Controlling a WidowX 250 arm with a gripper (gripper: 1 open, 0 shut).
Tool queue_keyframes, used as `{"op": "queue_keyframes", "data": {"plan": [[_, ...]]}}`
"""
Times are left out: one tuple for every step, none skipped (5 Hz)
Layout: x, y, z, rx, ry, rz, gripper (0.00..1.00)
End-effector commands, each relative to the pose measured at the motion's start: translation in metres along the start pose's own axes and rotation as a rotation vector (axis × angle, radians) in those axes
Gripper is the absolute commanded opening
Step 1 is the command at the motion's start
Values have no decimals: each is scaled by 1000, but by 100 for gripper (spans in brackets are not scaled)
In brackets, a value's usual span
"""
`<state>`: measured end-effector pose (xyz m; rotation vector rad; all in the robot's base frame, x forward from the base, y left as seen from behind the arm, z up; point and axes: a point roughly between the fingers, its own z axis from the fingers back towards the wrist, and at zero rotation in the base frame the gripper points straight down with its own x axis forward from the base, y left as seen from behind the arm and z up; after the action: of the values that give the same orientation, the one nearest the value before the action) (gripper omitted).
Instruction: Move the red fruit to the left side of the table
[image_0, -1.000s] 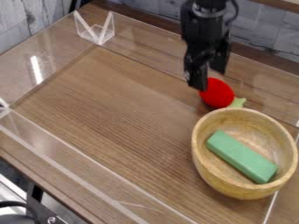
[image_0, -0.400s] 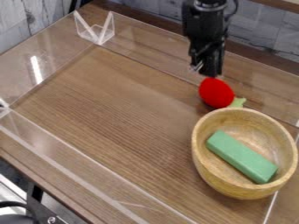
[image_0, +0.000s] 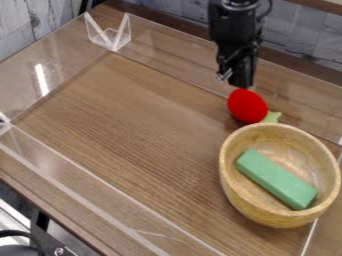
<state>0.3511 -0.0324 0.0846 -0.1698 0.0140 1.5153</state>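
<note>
1. On the left I see bare wood-grain table (image_0: 120, 130) inside its clear acrylic walls (image_0: 40, 85); that open stretch is where the fruit has to end up, and nothing lies in the way.
2. Moving right, my gripper (image_0: 237, 74) hangs pointing down at the far side, just above and behind the red fruit (image_0: 246, 104). Its fingers look drawn near together and I see nothing between them (though from this angle I cannot tell whether they are fully pressed shut).
3. The red fruit sits on the table, apart from the fingertips, its green top touching the rim of the wooden bowl (image_0: 241, 190), which holds a green block (image_0: 277, 179).
4. I judge the pick-up is not yet made. My next move calls for spreading the fingers, lowering them around the fruit, and pinching it without nudging it against the bowl.
</note>
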Motion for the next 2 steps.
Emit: {"op": "queue_keyframes", "data": {"plan": [[5,-9,17,-50,2,-8,0],[10,-13,18,-48,7,-22,0]]}}
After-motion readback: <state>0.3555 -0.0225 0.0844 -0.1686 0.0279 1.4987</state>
